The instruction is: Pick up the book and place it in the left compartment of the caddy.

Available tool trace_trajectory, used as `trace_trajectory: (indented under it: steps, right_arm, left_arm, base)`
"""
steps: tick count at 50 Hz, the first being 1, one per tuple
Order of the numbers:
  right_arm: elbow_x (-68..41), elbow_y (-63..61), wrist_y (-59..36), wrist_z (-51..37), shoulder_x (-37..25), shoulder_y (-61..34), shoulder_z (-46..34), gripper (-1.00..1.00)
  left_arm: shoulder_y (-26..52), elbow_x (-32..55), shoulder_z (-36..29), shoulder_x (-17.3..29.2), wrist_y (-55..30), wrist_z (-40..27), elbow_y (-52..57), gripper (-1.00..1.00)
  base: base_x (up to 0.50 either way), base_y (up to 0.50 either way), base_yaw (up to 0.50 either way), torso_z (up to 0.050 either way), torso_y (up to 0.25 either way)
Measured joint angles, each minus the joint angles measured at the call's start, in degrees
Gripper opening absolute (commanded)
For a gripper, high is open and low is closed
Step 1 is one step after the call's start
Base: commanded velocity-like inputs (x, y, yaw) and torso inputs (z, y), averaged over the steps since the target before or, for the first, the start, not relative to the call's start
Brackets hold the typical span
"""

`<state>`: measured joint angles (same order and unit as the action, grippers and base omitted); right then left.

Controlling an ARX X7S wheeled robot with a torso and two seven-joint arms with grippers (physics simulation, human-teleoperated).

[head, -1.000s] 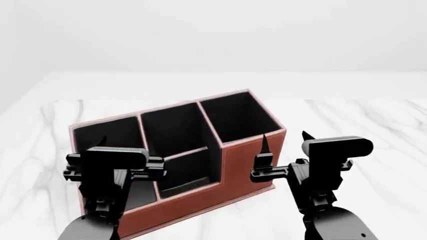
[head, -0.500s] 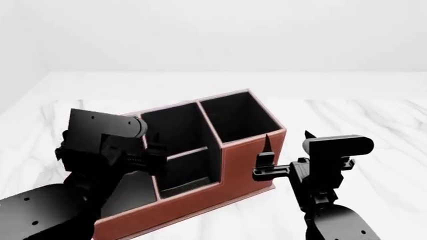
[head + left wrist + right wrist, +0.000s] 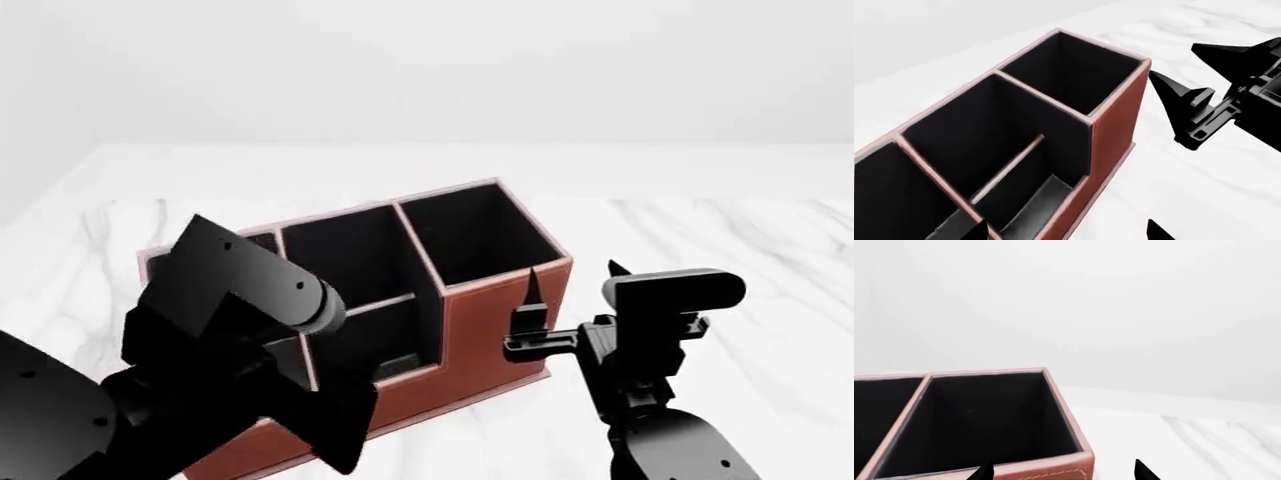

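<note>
The reddish-brown caddy (image 3: pixel 481 320) stands on the marble table, black inside, with its taller end bay (image 3: pixel 474 235) at the right. My left arm (image 3: pixel 227 330) hangs over its left end and hides most of the left compartment (image 3: pixel 887 190). My left gripper (image 3: pixel 1066 231) is open, its two tips straddling the caddy's front wall with nothing held. My right gripper (image 3: pixel 574 285) is open beside the taller end, empty; in its wrist view the right gripper (image 3: pixel 1062 471) faces that bay's corner. The book is not in view.
White marble table (image 3: pixel 721 240) stretches around the caddy, with its far edge (image 3: pixel 441 145) against a plain pale wall. The split middle section (image 3: pixel 987 150) holds nothing that I can see. My right gripper (image 3: pixel 1201 115) shows close to the caddy's tall end.
My left arm has swung up and toward the camera, now covering the caddy's left end in the head view. The right gripper and the caddy have stayed put.
</note>
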<state>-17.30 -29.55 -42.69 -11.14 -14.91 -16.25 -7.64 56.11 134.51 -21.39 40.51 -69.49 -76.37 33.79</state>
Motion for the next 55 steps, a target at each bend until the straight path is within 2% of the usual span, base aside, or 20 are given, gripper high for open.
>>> trace_trajectory:
  steps: [13,26,42,55]
  right_arm:
    - [-0.1,0.2,-0.1,-0.3,-0.3,-0.1,-0.6,1.0]
    - [-0.2,0.2,-0.1,-0.6,-0.7,-0.1,-1.0,1.0]
    - [-0.2,0.8,0.1,-0.8,-0.9,-0.2,-1.8,1.0]
    - [-0.3,1.3,0.5,-0.9,-1.1,-0.2,-2.2,1.0]
  left_arm:
    - [5.5,11.5,-11.5,-0.6,2.2,-3.7,0.2,1.0]
    - [7.1,15.2,-19.8,-2.6,1.3,-3.9,0.3,1.0]
    - [7.4,15.5,-23.8,-3.8,1.5,-2.6,-0.4,1.0]
    - [4.5,13.8,-25.6,-5.5,3.7,-1.8,1.2,1.0]
  base:
    - [0.0,0.0,0.0,0.0,0.0]
    - [0.0,0.0,0.0,0.0,0.0]
    - [0.0,0.0,0.0,0.0,0.0]
    - [0.0,0.0,0.0,0.0,0.0]
